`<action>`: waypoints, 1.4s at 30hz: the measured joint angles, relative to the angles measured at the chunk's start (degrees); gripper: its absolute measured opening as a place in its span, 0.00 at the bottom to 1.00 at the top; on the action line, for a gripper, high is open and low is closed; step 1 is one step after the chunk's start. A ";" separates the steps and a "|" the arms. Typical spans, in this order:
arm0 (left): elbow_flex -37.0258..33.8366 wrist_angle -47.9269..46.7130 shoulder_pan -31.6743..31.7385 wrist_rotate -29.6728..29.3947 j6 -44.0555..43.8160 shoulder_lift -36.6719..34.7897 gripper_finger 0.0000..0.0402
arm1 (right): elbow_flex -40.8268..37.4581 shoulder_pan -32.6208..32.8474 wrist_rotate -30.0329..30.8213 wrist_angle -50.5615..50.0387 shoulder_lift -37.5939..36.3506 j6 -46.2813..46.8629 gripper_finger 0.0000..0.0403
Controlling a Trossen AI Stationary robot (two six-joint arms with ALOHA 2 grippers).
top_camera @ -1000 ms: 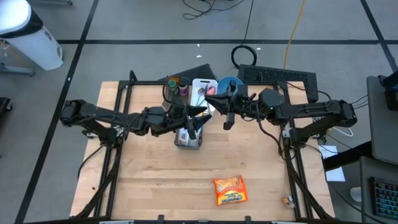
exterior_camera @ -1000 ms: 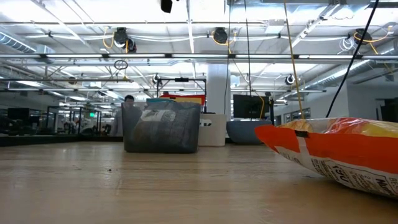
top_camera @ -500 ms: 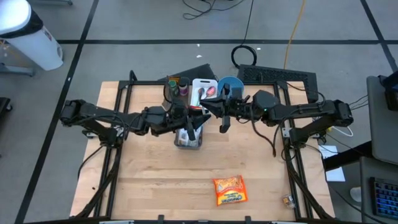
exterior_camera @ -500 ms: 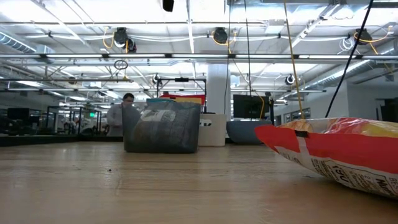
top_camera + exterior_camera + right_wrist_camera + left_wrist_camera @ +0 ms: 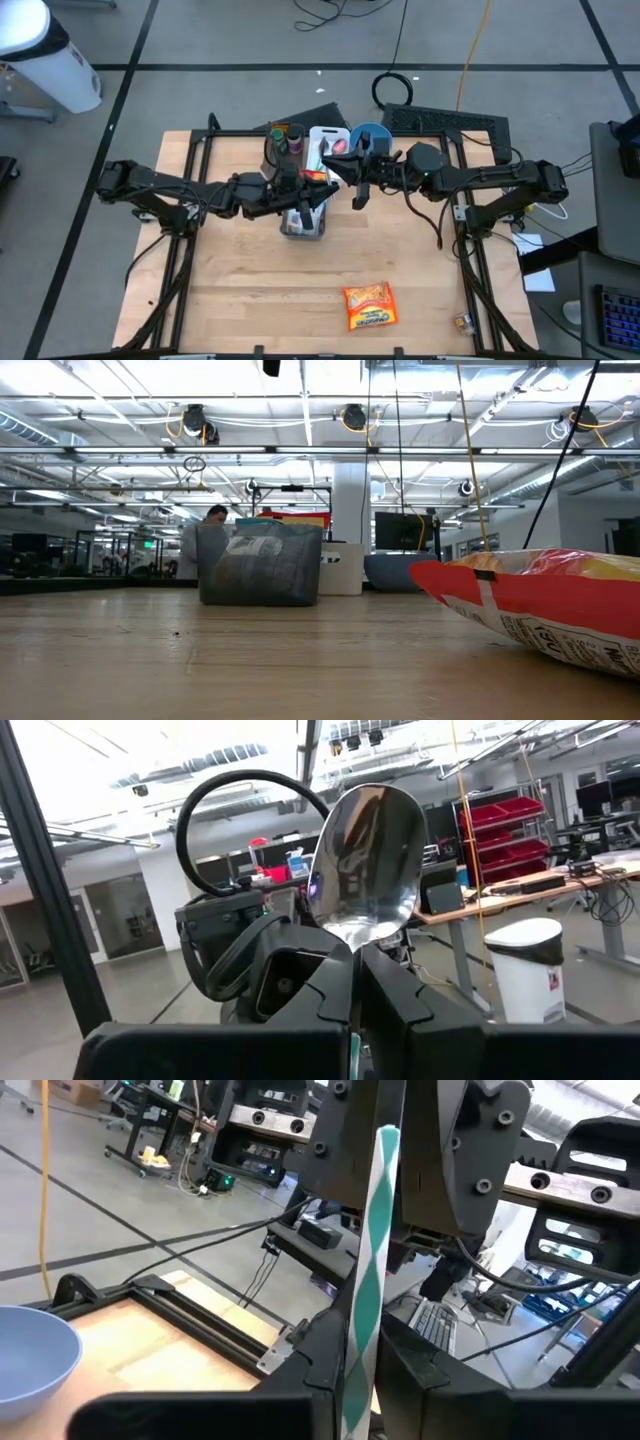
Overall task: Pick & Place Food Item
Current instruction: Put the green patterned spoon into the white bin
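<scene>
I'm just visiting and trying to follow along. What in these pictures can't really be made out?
- Grey bin: contents hidden by its wall in the low view and by the arms in the high view.
- Snack bag: cut off by the low view's edge.
- Small item at the table corner: too small in the high view.

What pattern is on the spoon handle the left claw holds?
Teal and white diamonds on the spoon's handle, pinched upright in the left claw; clearest in the left wrist view.

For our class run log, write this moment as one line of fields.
left gripper: shut on green-and-white spoon handle | right gripper: shut on same shiny metal spoon | orange snack bag: untouched, table front
</scene>
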 joint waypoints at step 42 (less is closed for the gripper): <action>19.14 -42.18 8.57 6.69 2.01 -2.91 0.09 | 0.04 -5.69 0.11 -22.84 -14.07 -4.76 0.56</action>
